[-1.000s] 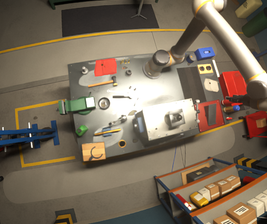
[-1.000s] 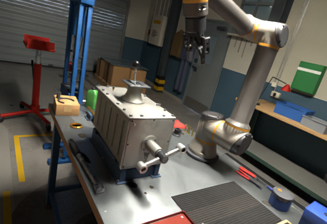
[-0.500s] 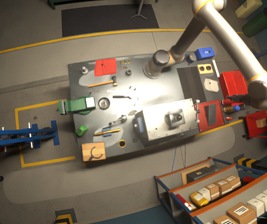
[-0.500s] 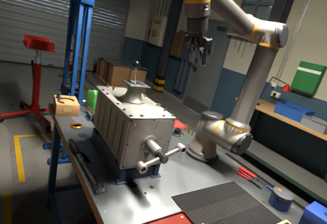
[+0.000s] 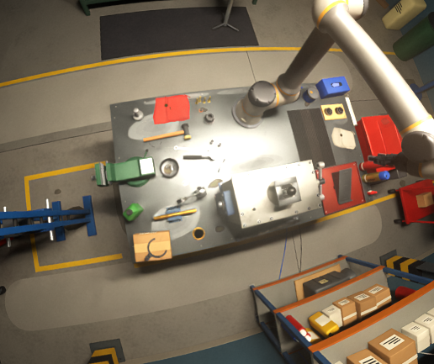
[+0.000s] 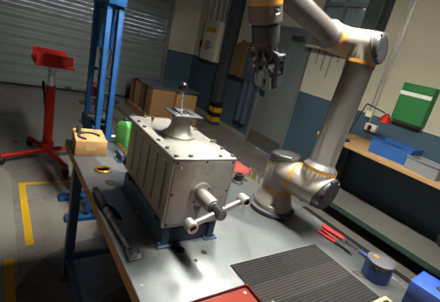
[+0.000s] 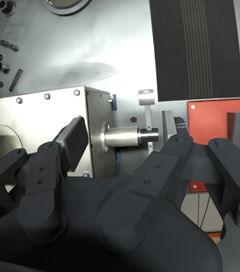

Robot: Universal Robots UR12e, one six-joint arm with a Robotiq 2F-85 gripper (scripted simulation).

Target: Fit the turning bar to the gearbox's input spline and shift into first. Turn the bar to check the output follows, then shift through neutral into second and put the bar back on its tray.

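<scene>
On the right half of the bench the silver gearbox (image 5: 268, 196) sits on a blue base, its shift lever (image 6: 182, 95) standing up from a plate on its lid. The turning bar (image 6: 217, 212) sits crosswise on the input spline (image 7: 131, 136) at the gearbox's right end, one end toward the ribbed mat. Beside that end lies the red tray (image 5: 344, 183), its dark insert bare. High above the spline end of the gearbox my gripper (image 6: 268, 73) hangs open and holds nothing, fingers pointing down. The lower half of the bar is hidden behind my fingers in the wrist camera.
Behind the gearbox my arm's base (image 5: 253, 106) is bolted to the bench, with a black ribbed mat (image 5: 310, 133) to its right. Loose bolts, a hammer (image 5: 167, 134), a green vice (image 5: 125, 171) and a wooden block (image 5: 152, 246) fill the left half. A red toolbox (image 5: 377, 135) stands off the right edge.
</scene>
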